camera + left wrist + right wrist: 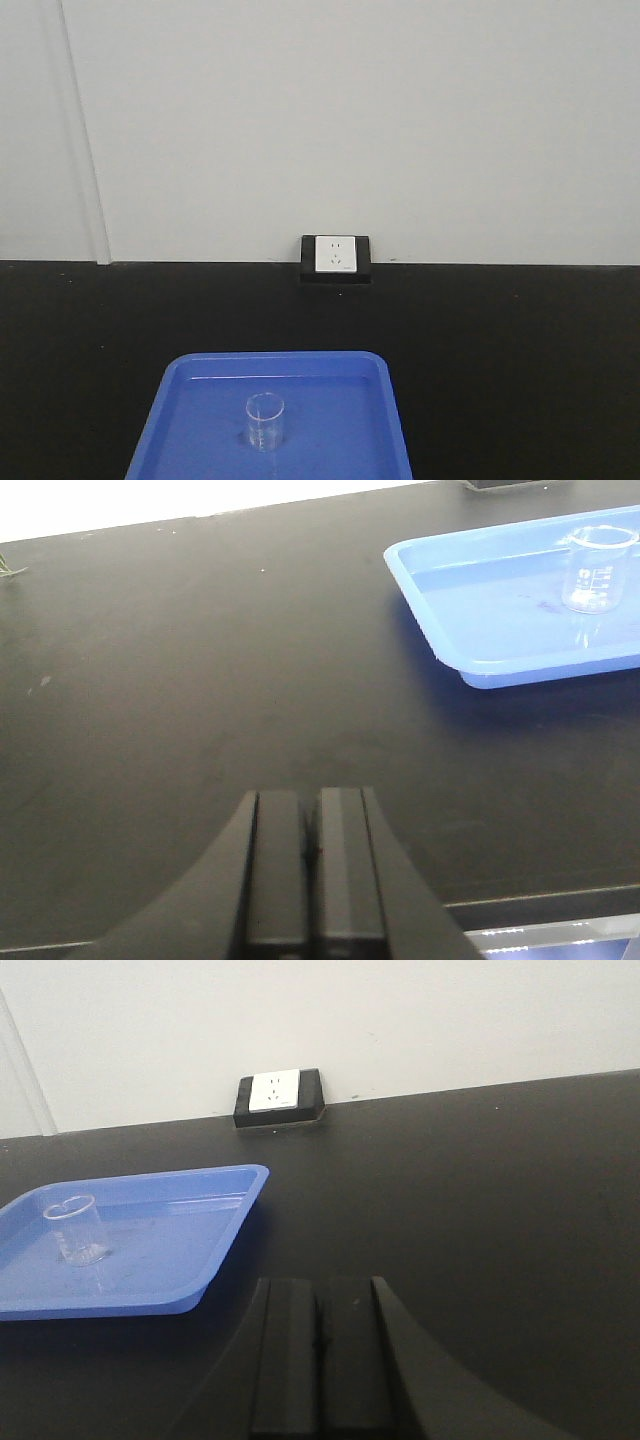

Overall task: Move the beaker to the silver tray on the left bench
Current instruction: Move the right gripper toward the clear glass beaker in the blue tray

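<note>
Glass beaker (265, 421) stands in blue tray (340, 410); left pincer (311, 815) and right pincer (318, 1300) clenched empty.

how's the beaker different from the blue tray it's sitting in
The beaker is clear glass with faint printed markings; the blue tray is opaque blue. The beaker is a small upright cylinder; the tray is a wide, shallow rectangle with rounded corners. The beaker stands on the tray's floor, while the tray lies flat on the black benchtop. Both are open-topped.
</note>
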